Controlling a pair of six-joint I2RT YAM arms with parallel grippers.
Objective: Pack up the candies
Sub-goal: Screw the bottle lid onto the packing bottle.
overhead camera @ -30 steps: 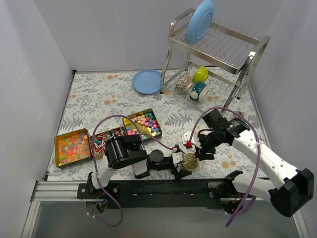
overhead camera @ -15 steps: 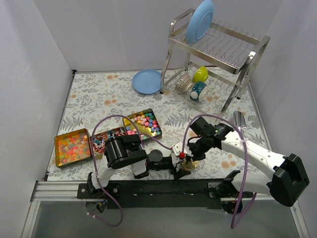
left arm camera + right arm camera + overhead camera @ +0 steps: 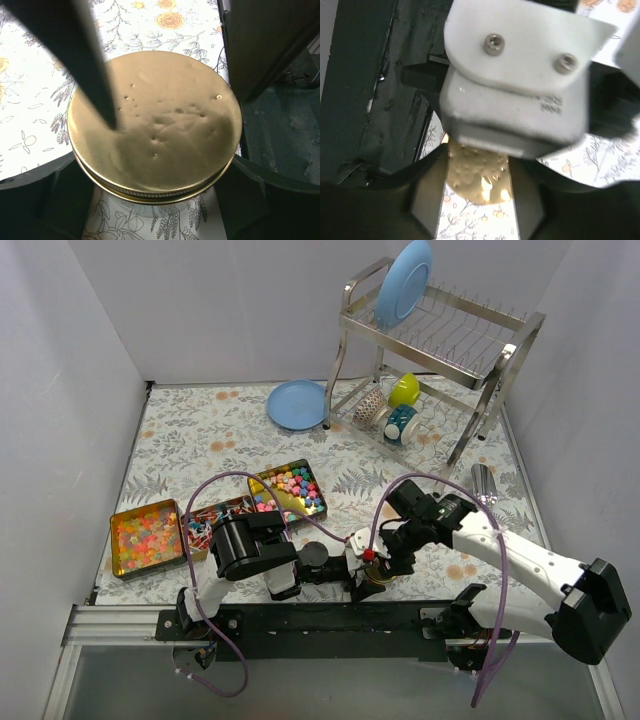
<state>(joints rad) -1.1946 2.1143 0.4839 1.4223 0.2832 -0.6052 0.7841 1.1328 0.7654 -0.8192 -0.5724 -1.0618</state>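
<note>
The candies lie in three open tins at the left: an orange-pink lot (image 3: 147, 533), a mixed lot (image 3: 212, 519) and a bright lot (image 3: 290, 485). My left gripper (image 3: 362, 575) is shut on a jar with a gold lid (image 3: 155, 120) at the table's near edge, its fingers (image 3: 45, 200) pressed to the jar's sides just under the lid. My right gripper (image 3: 386, 562) hovers right over that lid (image 3: 477, 175), jaws apart on either side of it. Its fingers (image 3: 95, 75) show dark above the lid. No candy is in either gripper.
A dish rack (image 3: 440, 340) stands at the back right with a blue plate (image 3: 405, 282) and mugs (image 3: 400, 412). Another blue plate (image 3: 297, 404) lies on the cloth. A metal cup (image 3: 483, 480) lies at the right. The black rail (image 3: 330, 625) runs along the front.
My right gripper has swung left and down from beside the jar to directly over its lid. The left gripper and the jar have stayed put.
</note>
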